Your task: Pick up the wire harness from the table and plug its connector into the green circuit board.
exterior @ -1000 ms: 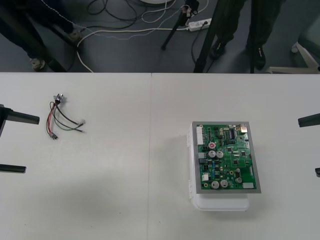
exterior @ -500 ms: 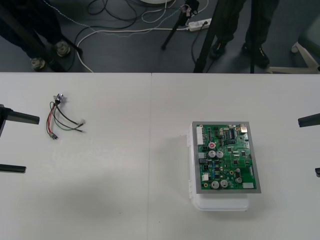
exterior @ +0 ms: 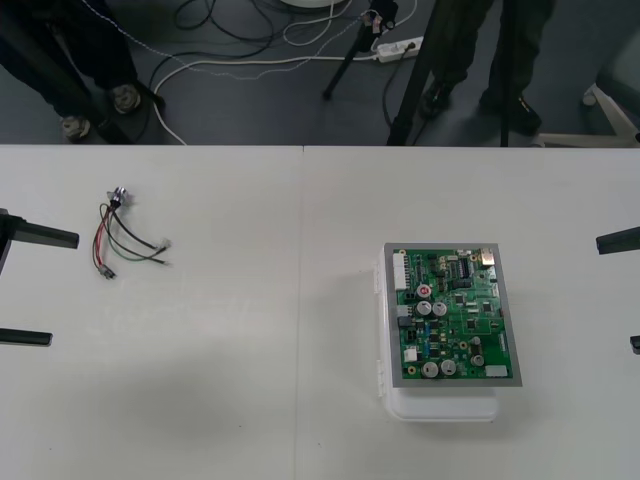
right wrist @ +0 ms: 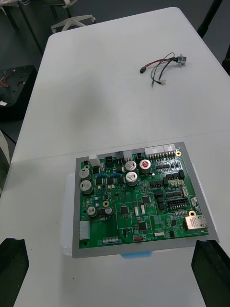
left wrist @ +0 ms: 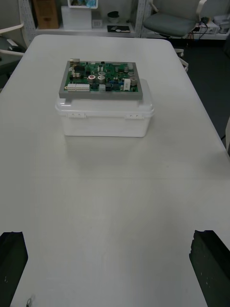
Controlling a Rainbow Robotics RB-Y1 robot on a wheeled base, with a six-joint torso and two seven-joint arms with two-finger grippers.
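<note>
While nothing grips it, the wire harness (exterior: 122,236) lies loose on the left half of the table (exterior: 250,410), a little in from the far edge and well in from the left one. Its long axis runs roughly far to near. The round metal socket (exterior: 119,196) points toward the far edge and the small black plug (exterior: 104,271) toward the near side. Red, black and green wires bow between them. Two loose strands splay off toward the table's middle.

From the right wrist, the harness (right wrist: 163,65) sits well beyond the board, with bare tabletop all round it.

Left gripper (exterior: 64,289) waits at the left edge, jaws spread wide, not touching the wires. Its far finger (exterior: 45,236) is level with the harness and just beside it. In its own wrist view the fingers (left wrist: 12,266) stand at the two bottom corners.

Wide bare table separates the harness from the green circuit board (exterior: 452,315), which is set right of the table's centre seam on a white base (exterior: 440,406). The board's long side runs far to near, and its far end is level with the harness.

Right gripper (exterior: 615,293) is parked at the right edge, just past the board, fingers (right wrist: 213,268) held far apart and holding nothing.
</note>
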